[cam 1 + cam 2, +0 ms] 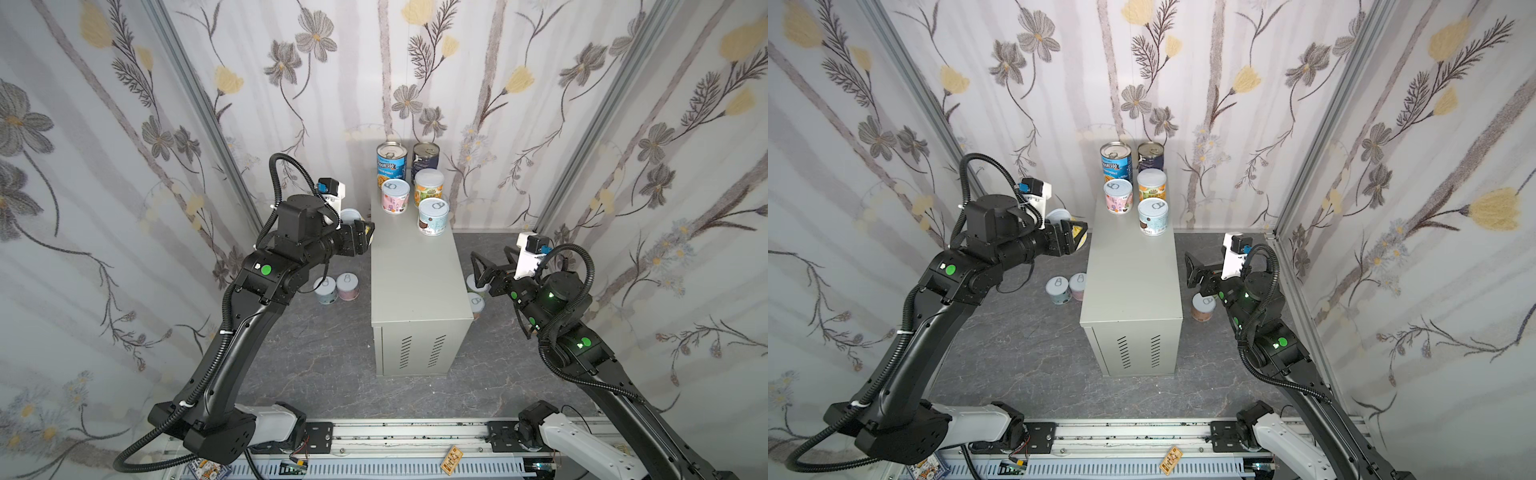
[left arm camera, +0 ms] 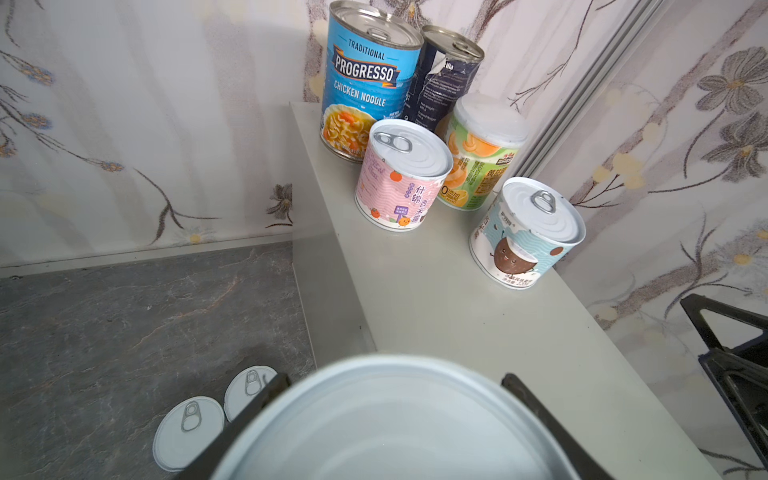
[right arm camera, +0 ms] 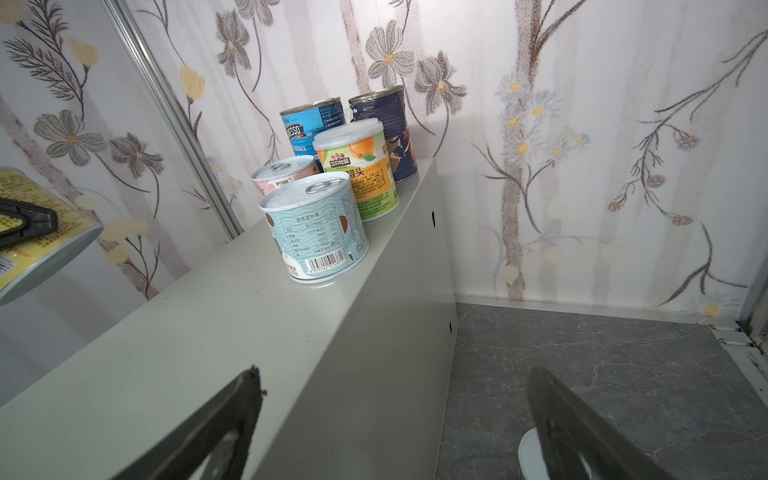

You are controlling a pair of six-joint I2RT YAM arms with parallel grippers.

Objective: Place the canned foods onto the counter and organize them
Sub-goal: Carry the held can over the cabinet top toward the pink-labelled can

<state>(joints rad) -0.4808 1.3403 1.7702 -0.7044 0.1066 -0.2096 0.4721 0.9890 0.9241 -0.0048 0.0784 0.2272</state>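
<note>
Since the left fingers (image 2: 257,405) are clenched on the sides of a yellow-labelled can (image 3: 41,187), the coming move turns on how that can lies against the table (image 1: 415,270). In both top views the can hangs just beside the table's left long edge. The right wrist view shows it clear of the top, so it is not yet set down.

Axis: tilted, not upright. In the left wrist view one white end fills the lower frame, facing the lens. In the right wrist view the lower rim points down toward the table. Judgement: level it before release, or it may land on its rim.

Upright at the upper end of the table:
- Back row: Progresso can (image 1: 391,164) and navy can (image 1: 424,160).
- Next row: pink can (image 1: 395,196) and green-orange can (image 1: 429,188).
- Third row: light blue can (image 1: 433,217), alone.

Open slot: just below the pink can and left of the light blue can, so right of the held can and slightly up-frame. The left arm is nearer.

Right fingers (image 3: 208,432) are spread wide and empty, near the table's right side. Two short cans (image 1: 325,289) stand on the floor (image 1: 291,353) at left, and at least one more stands at right.
</note>
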